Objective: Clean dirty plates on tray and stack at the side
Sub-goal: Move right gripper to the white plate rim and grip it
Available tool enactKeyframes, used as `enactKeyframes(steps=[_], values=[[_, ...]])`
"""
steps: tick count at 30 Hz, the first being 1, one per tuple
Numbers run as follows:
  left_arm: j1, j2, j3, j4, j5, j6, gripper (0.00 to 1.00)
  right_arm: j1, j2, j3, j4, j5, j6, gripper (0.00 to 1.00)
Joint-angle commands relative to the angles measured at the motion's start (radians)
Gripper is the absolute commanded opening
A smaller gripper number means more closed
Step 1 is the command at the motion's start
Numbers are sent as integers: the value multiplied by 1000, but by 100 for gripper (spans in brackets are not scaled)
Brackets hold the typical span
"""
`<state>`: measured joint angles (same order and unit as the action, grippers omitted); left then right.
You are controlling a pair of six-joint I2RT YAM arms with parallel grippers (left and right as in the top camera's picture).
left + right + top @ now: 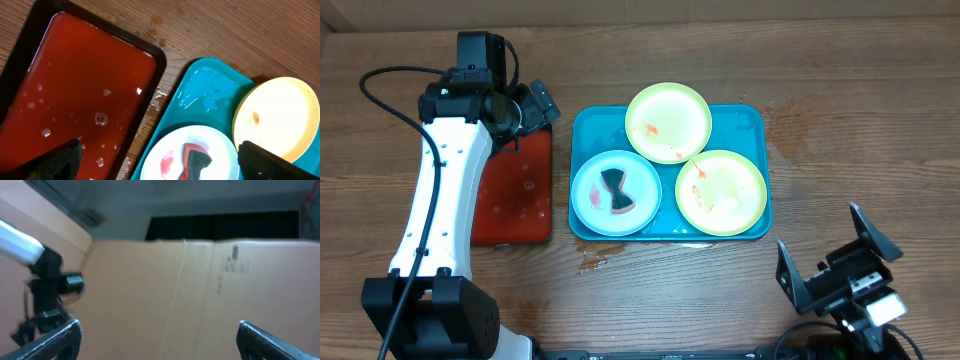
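Note:
Three plates lie on the turquoise tray [750, 120]. A pale yellow-green plate [668, 121] with orange smears sits at the back. A second yellow-green plate [721, 192] sits front right. The white plate with light-blue rim [615, 193] sits front left, with a red smear and a black-and-red sponge [615, 191] on it. My left gripper [525, 112] is open and empty above the red-orange tray, left of the turquoise tray. The left wrist view shows the white plate [170, 150], the sponge [196, 161] and the back plate [277, 117]. My right gripper [835, 255] is open and empty, raised at front right.
A red-orange tray with black rim [515, 200] holds water droplets, left of the turquoise tray; it also shows in the left wrist view [85, 100]. Wet patches mark the wooden table near the turquoise tray. The right wrist view shows a cardboard box [200, 295] off the table.

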<state>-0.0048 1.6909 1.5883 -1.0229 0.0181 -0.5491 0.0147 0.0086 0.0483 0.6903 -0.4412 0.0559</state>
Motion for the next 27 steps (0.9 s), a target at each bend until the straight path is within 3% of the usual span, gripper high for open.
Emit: enactKeyframes(steps=[1, 6, 10, 14, 18, 21, 24, 27], values=[[-2, -2, -3, -1, 2, 14, 100, 5, 26, 156, -161, 29, 53, 100], [-2, -2, -3, -1, 2, 14, 100, 5, 346, 592, -800, 89, -95, 100], [-2, -2, -3, -1, 2, 14, 100, 6, 748, 977, -1232, -67, -93, 100], [-2, -2, -3, -7, 2, 14, 100, 6, 1038, 1177, -1366, -431, 20, 100], [-2, -2, -3, -16, 2, 14, 100, 39, 1271, 1242, -1262, -743, 32, 100], [-2, -2, -3, -17, 1, 14, 100, 121, 1393, 1267, -1221, -617, 86, 100], [-2, -2, -3, -16, 1, 14, 100, 227, 1479, 1293, -1249, -291, 123, 100], [-2, -2, -3, -16, 1, 14, 100, 357, 1578, 1352, -1387, 96, 118, 100]])
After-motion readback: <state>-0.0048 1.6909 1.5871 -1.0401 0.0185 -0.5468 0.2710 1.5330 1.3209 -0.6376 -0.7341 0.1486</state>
